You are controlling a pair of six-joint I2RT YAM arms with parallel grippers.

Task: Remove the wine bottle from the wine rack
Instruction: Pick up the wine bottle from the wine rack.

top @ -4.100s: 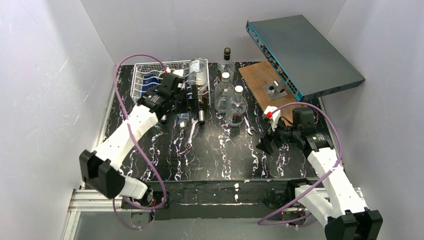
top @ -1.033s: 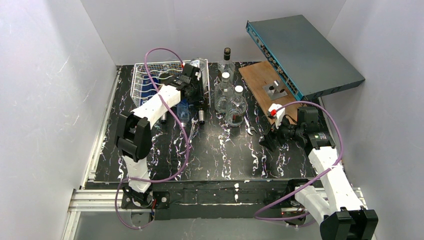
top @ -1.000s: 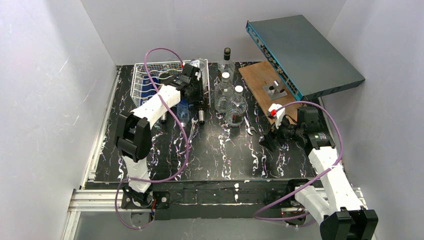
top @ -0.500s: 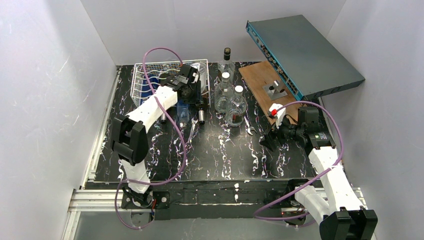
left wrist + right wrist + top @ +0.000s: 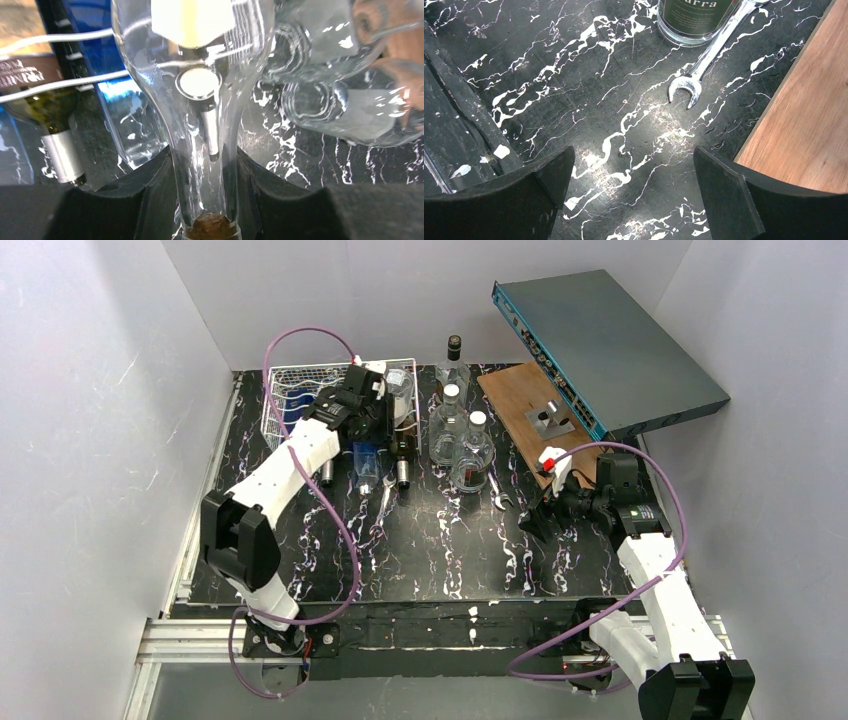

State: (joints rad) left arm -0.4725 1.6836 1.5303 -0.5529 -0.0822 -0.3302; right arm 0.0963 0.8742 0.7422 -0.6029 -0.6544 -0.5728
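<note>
At the right end of the wine rack [image 5: 290, 390]: clear wine bottle [image 5: 398, 388], pinched by its neck.
The left gripper [image 5: 204, 165] clamps the neck, cork end toward the wrist; whether the body rests on the wires I cannot tell. Smooth, tapering glass held far from its weight could slip, or swing into the standing bottles [image 5: 452, 425] just beside. The right gripper [image 5: 631, 160] hangs spread wide over the table [image 5: 614, 75], holding nothing.
</note>
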